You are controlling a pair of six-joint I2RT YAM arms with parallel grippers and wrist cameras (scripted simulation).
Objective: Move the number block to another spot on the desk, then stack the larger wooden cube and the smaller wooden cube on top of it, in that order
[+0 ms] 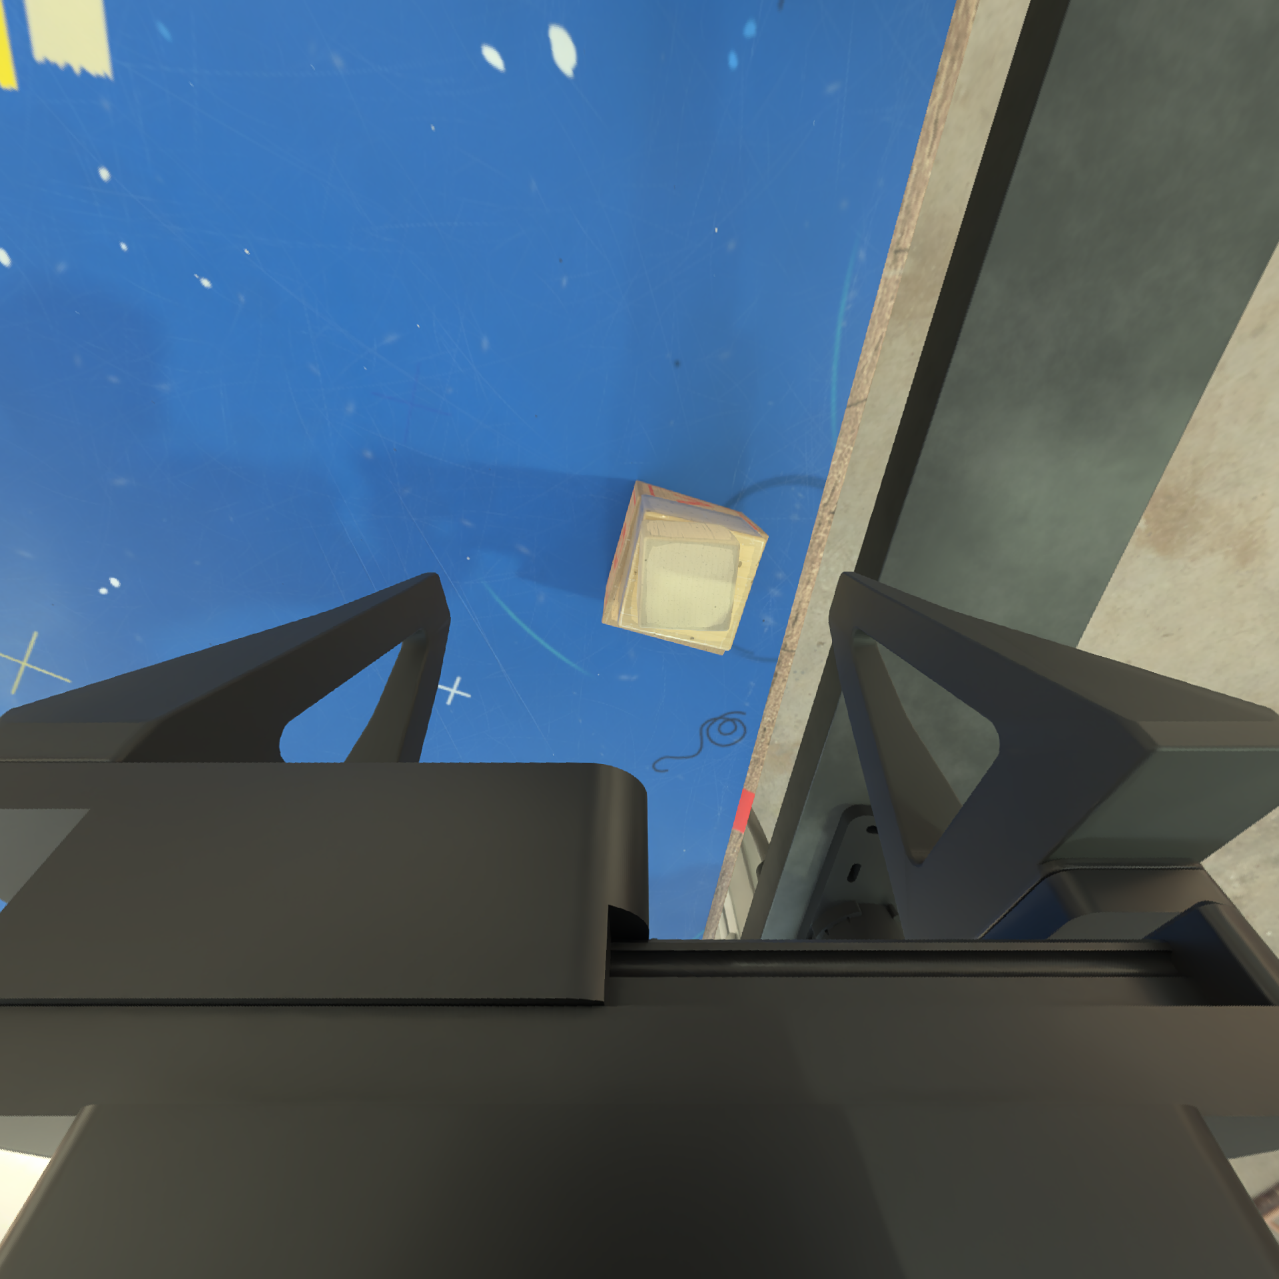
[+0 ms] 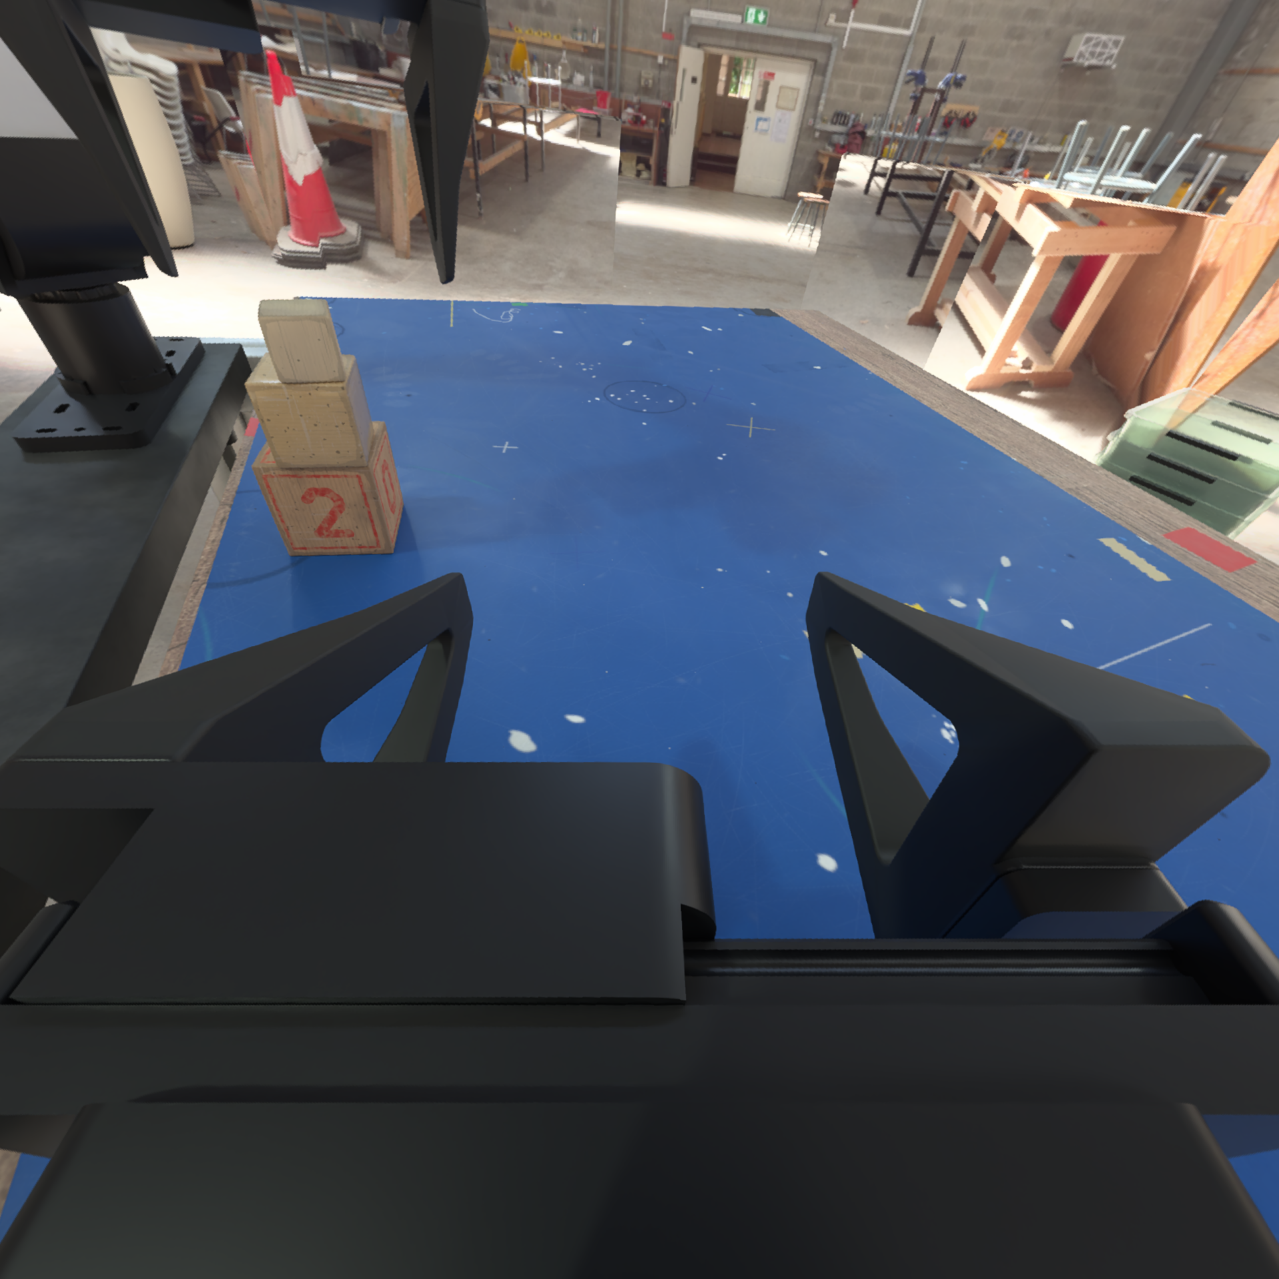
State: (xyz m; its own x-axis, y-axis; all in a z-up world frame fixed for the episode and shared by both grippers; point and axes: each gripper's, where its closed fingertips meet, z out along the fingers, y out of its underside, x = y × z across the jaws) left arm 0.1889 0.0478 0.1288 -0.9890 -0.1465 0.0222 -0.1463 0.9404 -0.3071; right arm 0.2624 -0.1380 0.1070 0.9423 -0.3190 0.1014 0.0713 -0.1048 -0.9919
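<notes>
In the right wrist view a three-block stack stands near the desk's left edge: the number block with red markings at the bottom, the larger wooden cube on it, the smaller wooden cube on top. In the left wrist view I look straight down on the same stack: the smaller cube's pale top sits inside the larger cube's outline. My left gripper is open and empty, high above the stack. My right gripper is open and empty over the blue desk, apart from the stack.
The blue desk top has a wooden rim close to the stack. The left arm's base stands on a dark plate left of the stack. The left gripper's finger hangs above. A green drawer unit sits off the right edge.
</notes>
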